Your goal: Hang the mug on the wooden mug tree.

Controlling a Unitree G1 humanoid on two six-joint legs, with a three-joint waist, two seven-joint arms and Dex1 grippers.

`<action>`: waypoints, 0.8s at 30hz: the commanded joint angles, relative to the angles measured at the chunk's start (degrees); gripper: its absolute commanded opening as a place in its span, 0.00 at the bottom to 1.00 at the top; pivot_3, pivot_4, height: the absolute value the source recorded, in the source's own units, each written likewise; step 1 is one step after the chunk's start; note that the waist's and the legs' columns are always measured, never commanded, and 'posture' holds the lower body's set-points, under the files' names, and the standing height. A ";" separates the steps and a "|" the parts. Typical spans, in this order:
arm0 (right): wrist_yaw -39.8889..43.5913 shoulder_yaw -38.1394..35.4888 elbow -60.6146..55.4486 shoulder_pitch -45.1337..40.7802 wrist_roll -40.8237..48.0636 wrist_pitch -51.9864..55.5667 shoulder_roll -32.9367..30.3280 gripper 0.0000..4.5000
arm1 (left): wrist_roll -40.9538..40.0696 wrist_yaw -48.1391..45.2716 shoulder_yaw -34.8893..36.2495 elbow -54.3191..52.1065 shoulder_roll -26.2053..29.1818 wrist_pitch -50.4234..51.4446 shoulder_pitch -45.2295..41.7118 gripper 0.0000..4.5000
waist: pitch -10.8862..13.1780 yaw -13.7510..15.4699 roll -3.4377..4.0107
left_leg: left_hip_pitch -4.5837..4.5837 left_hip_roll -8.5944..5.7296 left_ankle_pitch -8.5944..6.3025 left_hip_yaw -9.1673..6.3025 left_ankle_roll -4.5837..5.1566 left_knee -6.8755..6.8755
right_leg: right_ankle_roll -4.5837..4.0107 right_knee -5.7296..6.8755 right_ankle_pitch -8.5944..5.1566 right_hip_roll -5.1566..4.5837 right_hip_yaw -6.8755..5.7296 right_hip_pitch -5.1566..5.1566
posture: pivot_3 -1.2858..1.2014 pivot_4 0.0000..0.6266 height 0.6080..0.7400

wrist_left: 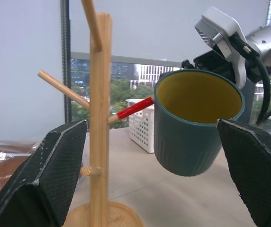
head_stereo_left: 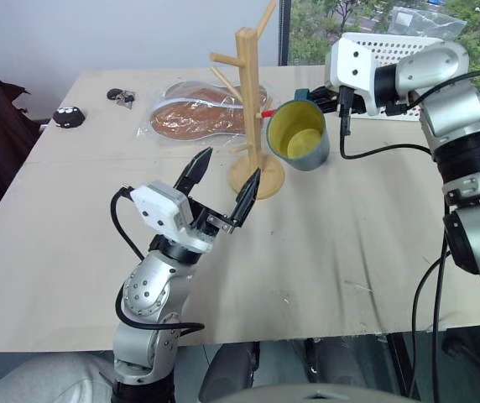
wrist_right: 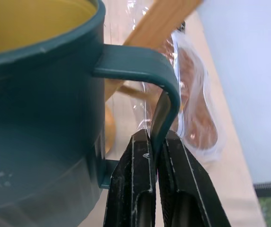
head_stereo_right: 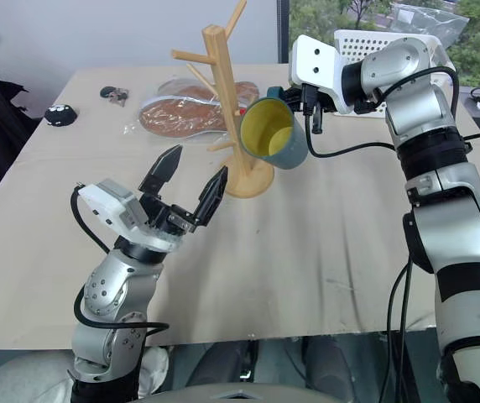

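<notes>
Right gripper (wrist_right: 157, 142) pinches the mug (head_stereo_left: 300, 134) by its handle, holding it aloft beside the wooden mug tree (head_stereo_left: 253, 101), near a red-tipped peg. Next, I judge, the handle loop must slide over a peg. Left gripper (head_stereo_left: 225, 186) waits, spread. Beige table (head_stereo_left: 349, 252); window behind.

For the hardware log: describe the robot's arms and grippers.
Both arms are silver-grey metal segments with black joints and loose black cables. Each wrist carries a white boxy housing. The left gripper and right gripper each have two black tapered fingers with fine cross-hatched pads.
</notes>
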 commanded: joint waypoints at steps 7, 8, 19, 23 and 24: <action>-0.89 -1.48 6.41 -6.03 -3.42 -4.39 3.66 0.01 | 1.62 1.06 -2.01 -1.45 -0.45 -3.71 1.75 1.00 | 0.01 -0.05 0.02 | -0.07 -0.04 0.00 -0.01 0.00 0.01 | 0.00 0.00 0.00 -0.04 -0.02 -0.07 | 0.52 0.24 1.00; -1.70 -1.40 6.67 -6.21 -4.03 -4.30 3.77 0.01 | 1.51 0.84 -1.89 -1.16 -0.35 -4.05 1.90 1.00 | 0.01 -0.05 0.02 | -0.07 -0.04 0.00 -0.01 0.00 0.01 | 0.00 0.01 0.00 -0.04 -0.02 -0.08 | 0.52 0.24 1.00; -6.02 -3.45 7.96 -7.20 -5.35 -2.07 2.32 0.88 | -0.41 -2.35 -0.83 2.47 0.88 -7.99 3.30 1.00 | 0.01 -0.02 0.03 | -0.15 -0.06 0.00 0.00 -0.01 0.01 | 0.00 0.02 0.00 -0.05 -0.01 -0.17 | 0.52 0.24 1.00; -5.44 -5.37 7.89 -6.83 -4.15 0.54 -0.36 0.99 | -0.83 -3.71 -0.32 4.26 1.40 -9.25 3.69 1.00 | 0.01 0.03 0.03 | -0.17 -0.07 0.01 -0.01 -0.01 0.01 | 0.00 0.03 0.00 -0.05 -0.02 -0.18 | 0.52 0.24 1.00; -4.99 -5.95 7.37 -6.40 -3.75 1.42 -1.06 0.99 | -0.87 -3.89 -0.33 4.38 1.57 -9.41 3.98 1.00 | 0.01 0.03 0.03 | -0.17 -0.08 0.01 -0.01 -0.01 0.01 | 0.00 0.03 0.00 -0.05 -0.02 -0.18 | 0.52 0.24 1.00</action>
